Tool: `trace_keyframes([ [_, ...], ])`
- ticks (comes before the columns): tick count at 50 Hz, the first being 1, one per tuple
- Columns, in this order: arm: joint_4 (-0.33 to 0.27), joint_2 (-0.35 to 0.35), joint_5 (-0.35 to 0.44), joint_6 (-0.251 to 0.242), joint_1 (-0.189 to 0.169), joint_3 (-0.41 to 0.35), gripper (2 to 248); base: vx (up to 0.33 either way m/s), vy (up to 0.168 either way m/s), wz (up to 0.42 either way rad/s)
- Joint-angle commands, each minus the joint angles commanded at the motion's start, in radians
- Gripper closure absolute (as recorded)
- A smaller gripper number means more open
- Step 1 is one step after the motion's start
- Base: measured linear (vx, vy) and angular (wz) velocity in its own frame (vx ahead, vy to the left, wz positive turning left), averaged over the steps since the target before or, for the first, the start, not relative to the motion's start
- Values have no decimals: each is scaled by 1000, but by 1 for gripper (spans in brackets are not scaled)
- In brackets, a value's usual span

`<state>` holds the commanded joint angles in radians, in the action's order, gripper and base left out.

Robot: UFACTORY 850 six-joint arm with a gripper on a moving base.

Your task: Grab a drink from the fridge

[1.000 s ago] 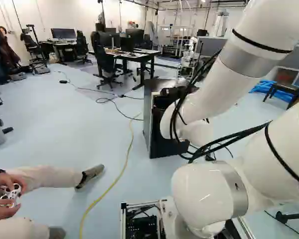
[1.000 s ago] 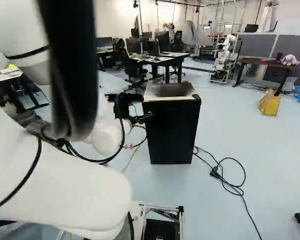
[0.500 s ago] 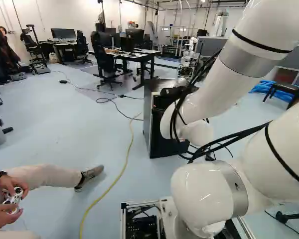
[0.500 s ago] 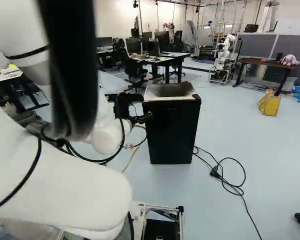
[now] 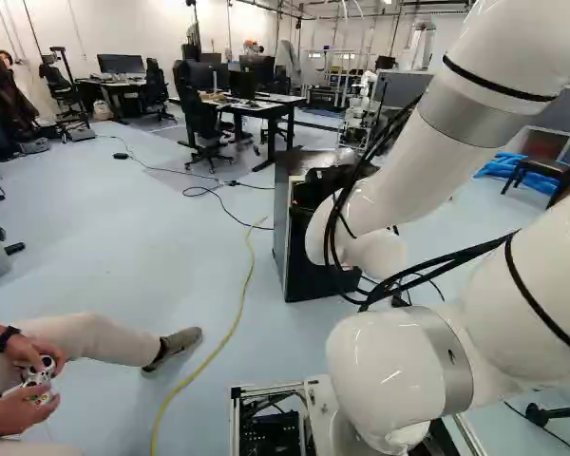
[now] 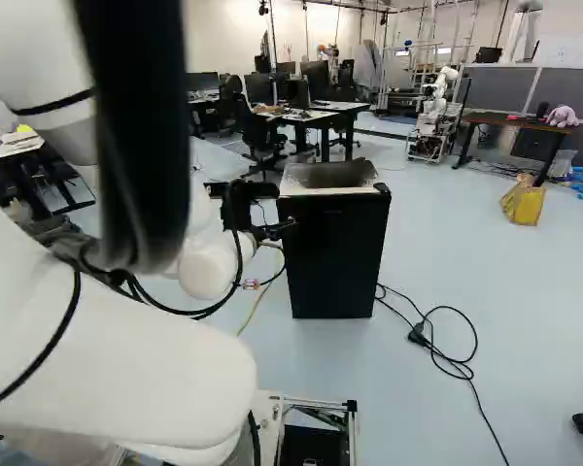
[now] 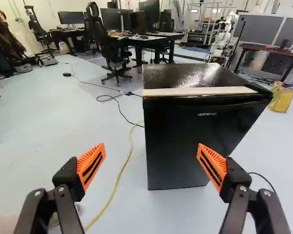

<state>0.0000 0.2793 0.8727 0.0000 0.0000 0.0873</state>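
Ahead of the arm, the black, box-shaped fridge stands on the pale blue floor, its door facing the black two-fingered gripper. Orange-padded fingers stand spread before the fridge, well apart from each other. Floor extends either side of the fridge, crossed by a thin yellow cable to its left and a looped black cord to its right.

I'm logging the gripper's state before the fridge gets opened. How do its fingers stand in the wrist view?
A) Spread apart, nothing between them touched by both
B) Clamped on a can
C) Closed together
A: the gripper's orange pads stand wide apart, with no thing gripped between them.
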Motion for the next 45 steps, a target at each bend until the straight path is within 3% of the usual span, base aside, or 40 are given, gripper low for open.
trace_keyframes([
  [20,0,0,0,0,7,0,3,0,0,0],
  [45,54,-25,0,0,66,21,3,0,0,0],
])
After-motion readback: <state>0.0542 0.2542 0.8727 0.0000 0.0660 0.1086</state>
